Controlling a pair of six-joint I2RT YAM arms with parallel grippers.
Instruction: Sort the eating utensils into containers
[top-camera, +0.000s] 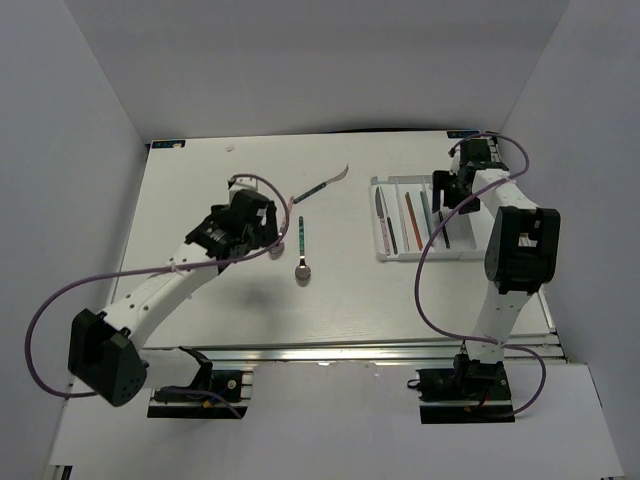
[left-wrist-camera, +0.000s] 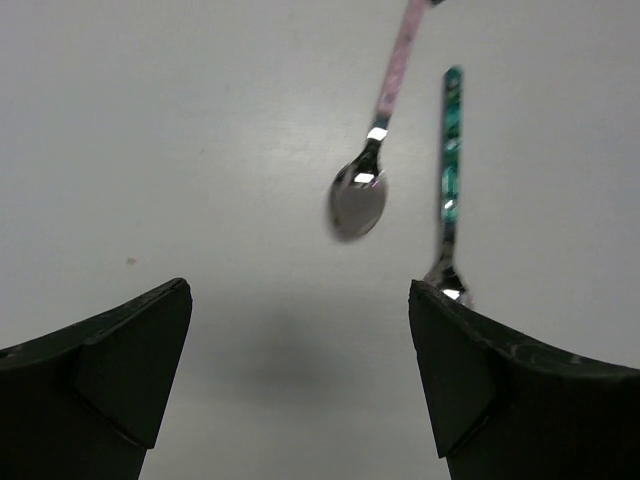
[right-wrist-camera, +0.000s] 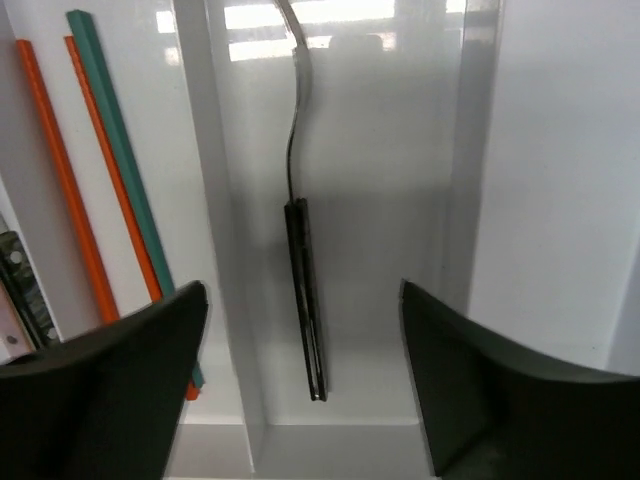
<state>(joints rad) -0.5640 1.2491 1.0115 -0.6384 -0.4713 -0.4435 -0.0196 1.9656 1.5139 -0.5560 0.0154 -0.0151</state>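
The left tool (top-camera: 270, 238) is held well above the worktop (top-camera: 380, 310) with its jaws spread apart and nothing between them; in the left wrist view the tool (left-wrist-camera: 300, 300) is seen released, with bare worktop (left-wrist-camera: 150, 120) under the gap. Two spoons are laid on the worktop just beyond its fingers. The pink spoon (left-wrist-camera: 362, 195) is set with its bowl toward the tool. The teal spoon (left-wrist-camera: 451, 170) lies beside it, nearly parallel and apart from it, and its bowl is partly hidden behind the right-hand finger (left-wrist-camera: 470, 390). From above, the teal spoon (top-camera: 302, 250) is seen just right of the tool, and the bowl and part of the handle of the pink spoon (top-camera: 278, 251) show at the tool's edge. A slim teal utensil (top-camera: 320, 187) is laid farther back, at a slant, its head too small to be made out. The right tool (top-camera: 448, 195) is held over the tray (top-camera: 378, 182) at the right of the worktop. In the right wrist view this tool (right-wrist-camera: 305, 330) is released and empty, directly above a dark utensil (right-wrist-camera: 305, 300) lying lengthwise in one compartment. In the next compartment to the left, beyond a tray (right-wrist-camera: 222, 250) divider, an orange chopstick (right-wrist-camera: 60, 170) and a teal chopstick (right-wrist-camera: 110, 130) are laid side by side.
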